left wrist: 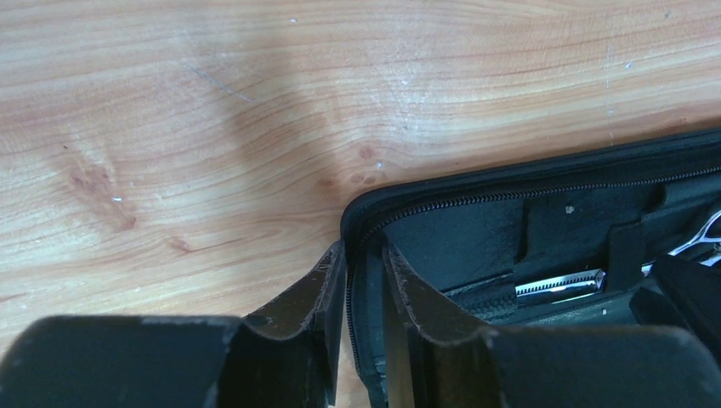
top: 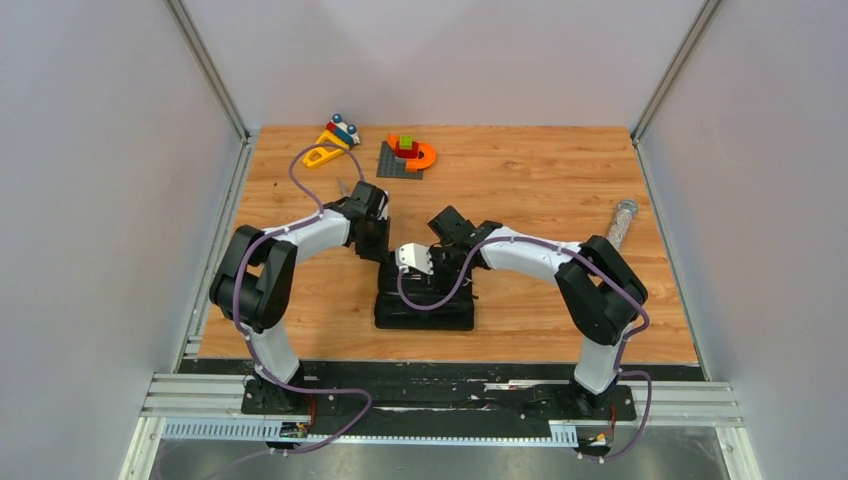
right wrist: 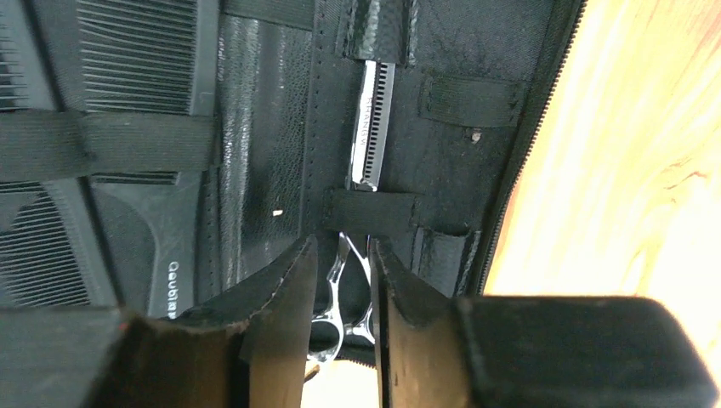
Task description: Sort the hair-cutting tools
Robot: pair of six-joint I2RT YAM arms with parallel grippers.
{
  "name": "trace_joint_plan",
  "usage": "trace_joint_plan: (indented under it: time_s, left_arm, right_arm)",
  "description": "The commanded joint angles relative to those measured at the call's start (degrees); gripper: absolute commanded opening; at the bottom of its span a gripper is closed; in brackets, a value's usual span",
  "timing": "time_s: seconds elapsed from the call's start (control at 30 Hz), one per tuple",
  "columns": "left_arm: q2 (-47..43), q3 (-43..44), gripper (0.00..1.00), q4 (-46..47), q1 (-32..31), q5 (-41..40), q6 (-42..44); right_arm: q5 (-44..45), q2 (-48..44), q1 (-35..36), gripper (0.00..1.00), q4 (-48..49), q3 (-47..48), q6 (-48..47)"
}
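A black zip case (top: 425,312) lies open in the middle of the table. My left gripper (left wrist: 364,255) is slightly open around the case's zipped rim (left wrist: 353,229) at its corner. My right gripper (right wrist: 342,246) is inside the case, its fingers open round the ring handles of silver scissors (right wrist: 370,127), which lie under elastic straps. The scissors' toothed blade also shows in the left wrist view (left wrist: 561,285). A black comb (right wrist: 136,59) sits strapped in the case to the left of the scissors. A second pair of scissors is not visible.
Colourful toy blocks on a grey plate (top: 408,153) and a yellow toy (top: 330,148) lie at the back of the table. A clear glittery tube (top: 620,222) lies at the right. Walls (top: 120,200) close in both sides.
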Motion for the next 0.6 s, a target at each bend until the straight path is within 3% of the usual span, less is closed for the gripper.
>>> trace_joint_plan:
  time_s: [0.0, 0.27, 0.57]
  left_arm:
    - [-3.1, 1.2, 0.32, -1.6, -1.1, 0.0, -0.5]
    - [-8.1, 1.2, 0.51, -3.3, -1.0, -3.1, -0.6]
    - [-9.8, -3.7, 0.51, -2.7, -0.7, -1.2, -2.7]
  right_arm:
    - [-3.5, -6.3, -0.4, 0.33, -0.2, -0.7, 2.0]
    - [-1.6, -12.9, -3.0, 0.36, -1.4, -4.3, 2.6]
    - [-3.1, -11.2, -6.6, 0.29, -1.2, -7.1, 0.0]
